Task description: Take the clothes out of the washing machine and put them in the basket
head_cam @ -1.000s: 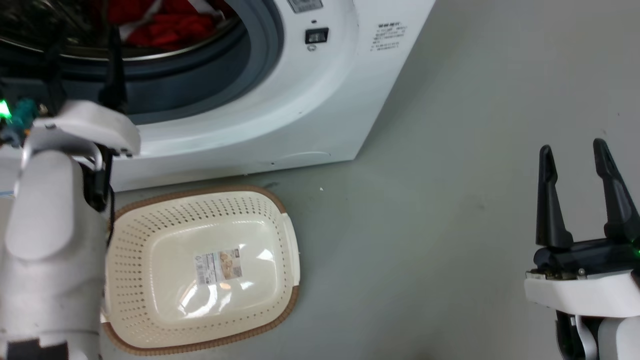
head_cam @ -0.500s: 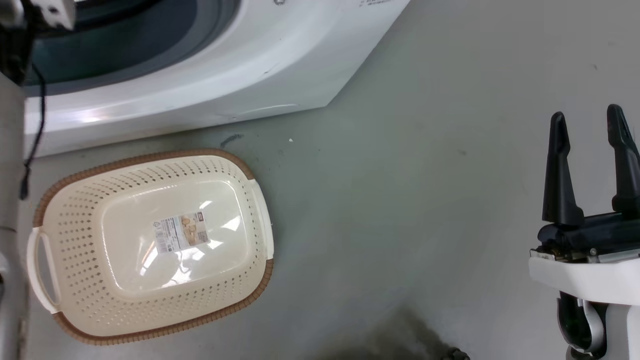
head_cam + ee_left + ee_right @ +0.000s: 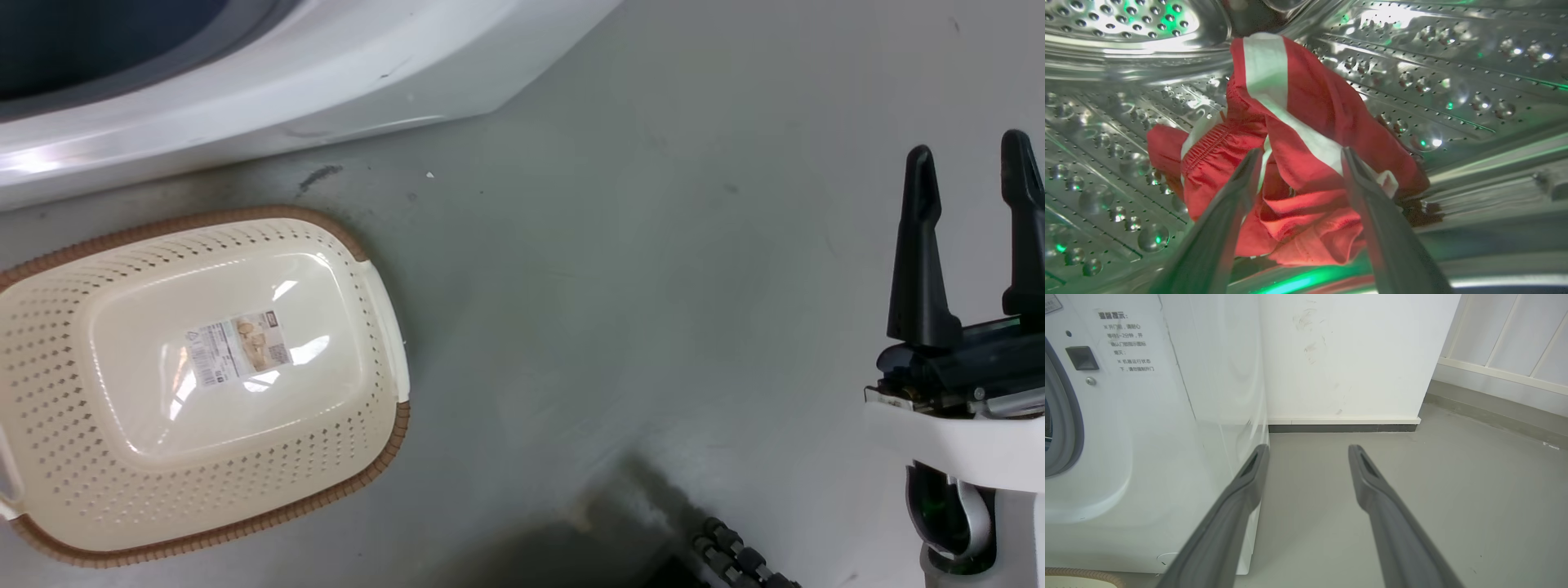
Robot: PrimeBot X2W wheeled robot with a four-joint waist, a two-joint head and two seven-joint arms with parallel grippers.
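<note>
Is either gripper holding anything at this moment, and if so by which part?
Nothing is held. The left gripper is open, its fingers apart at the clothes in the drum; the right gripper is open and empty above the floor.

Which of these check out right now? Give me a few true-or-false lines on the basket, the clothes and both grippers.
1. The basket is empty. True.
2. The clothes already lie in the basket. False: they lie in the drum of the washing machine.
3. The left gripper is shut on the clothes. False: its fingers are open, both in front of them.
4. The right gripper is open and holds nothing. True.
</note>
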